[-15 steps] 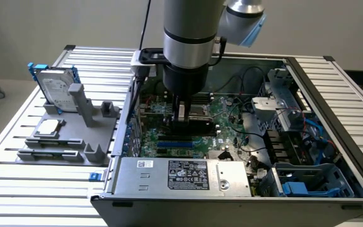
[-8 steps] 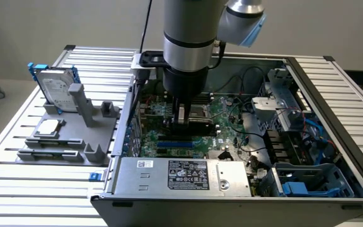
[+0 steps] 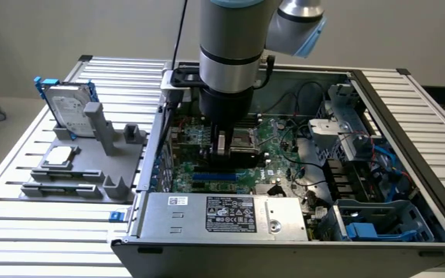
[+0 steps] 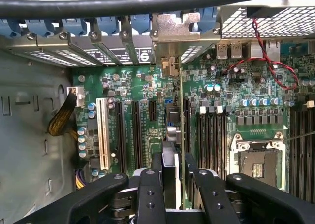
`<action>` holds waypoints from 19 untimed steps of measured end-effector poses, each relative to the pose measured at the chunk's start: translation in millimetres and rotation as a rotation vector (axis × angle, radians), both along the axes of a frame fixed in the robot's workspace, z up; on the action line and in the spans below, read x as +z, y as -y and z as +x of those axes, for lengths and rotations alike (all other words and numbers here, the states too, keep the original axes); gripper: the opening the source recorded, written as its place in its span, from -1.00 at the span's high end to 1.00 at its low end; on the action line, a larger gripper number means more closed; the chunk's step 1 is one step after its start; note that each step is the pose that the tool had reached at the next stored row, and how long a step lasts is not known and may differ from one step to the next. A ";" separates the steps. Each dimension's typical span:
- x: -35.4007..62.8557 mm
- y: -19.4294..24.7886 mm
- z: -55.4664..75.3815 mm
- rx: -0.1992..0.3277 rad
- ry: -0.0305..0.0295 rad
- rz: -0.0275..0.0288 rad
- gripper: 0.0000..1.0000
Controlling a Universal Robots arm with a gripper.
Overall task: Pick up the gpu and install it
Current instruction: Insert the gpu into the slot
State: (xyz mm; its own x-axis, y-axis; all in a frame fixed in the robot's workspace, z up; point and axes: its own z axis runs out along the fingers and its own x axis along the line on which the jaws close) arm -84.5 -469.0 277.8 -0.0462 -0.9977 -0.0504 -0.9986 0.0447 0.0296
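- Inside the open computer case (image 3: 408, 119), over the motherboard's (image 4: 142, 86) expansion slots, the gripper (image 4: 173, 160) is clenched on the gpu (image 4: 172, 130), which stands on edge between its fingers.
- The pick-up looks done. The card's silver end bracket (image 4: 172, 28) sits at the case's rear slot openings, but I cannot tell whether it is fully seated.
- Toward the bench's (image 3: 21, 231) edge on the exterior view's left, a grey holder (image 3: 76, 188) carries the hard drive (image 3: 69, 107) and the processor chip (image 3: 60, 155).
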 end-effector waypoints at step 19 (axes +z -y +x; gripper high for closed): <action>-13.7 0.0 -3.3 -0.001 0.0000 -0.0001 0.43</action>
